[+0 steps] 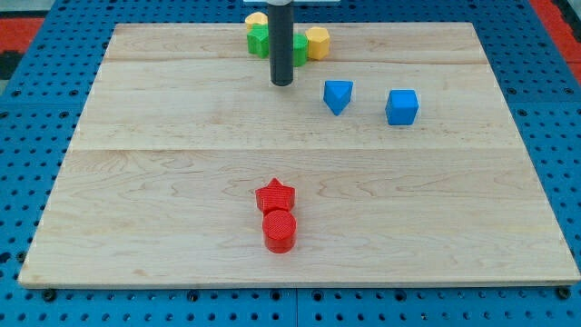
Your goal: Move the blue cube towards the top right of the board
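Observation:
The blue cube point(401, 106) sits on the wooden board point(182, 182) right of centre, in the upper half. A blue wedge-shaped block point(338, 95) lies just to its left. My tip point(282, 83) is the lower end of the dark rod, left of the blue wedge and well left of the blue cube, touching neither. It stands just below a cluster of blocks at the view's top.
At the top centre, a yellow block point(256, 20), a green block point(260, 40), another green block point(300, 47) and a yellow hexagonal block point(317, 42) sit together behind the rod. A red star point(275, 195) and a red cylinder point(280, 230) touch near the bottom centre.

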### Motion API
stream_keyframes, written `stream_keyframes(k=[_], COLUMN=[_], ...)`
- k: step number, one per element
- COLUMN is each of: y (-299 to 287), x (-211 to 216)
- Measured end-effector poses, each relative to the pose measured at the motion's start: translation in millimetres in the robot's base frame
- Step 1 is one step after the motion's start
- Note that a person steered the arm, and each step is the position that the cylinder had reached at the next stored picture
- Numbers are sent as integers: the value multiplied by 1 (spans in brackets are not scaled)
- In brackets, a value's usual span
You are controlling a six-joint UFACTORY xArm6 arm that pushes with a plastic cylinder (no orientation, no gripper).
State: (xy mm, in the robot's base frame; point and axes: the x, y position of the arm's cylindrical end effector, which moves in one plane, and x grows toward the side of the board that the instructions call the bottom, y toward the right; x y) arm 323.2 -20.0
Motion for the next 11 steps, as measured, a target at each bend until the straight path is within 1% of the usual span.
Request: stream_keyframes(k=[1, 2, 3, 4, 5, 6, 7, 8, 9, 11], y=[1, 0, 7, 27, 58, 105, 153, 162, 207, 210], x=[23, 24, 34, 51, 80, 81, 68, 25, 15, 76])
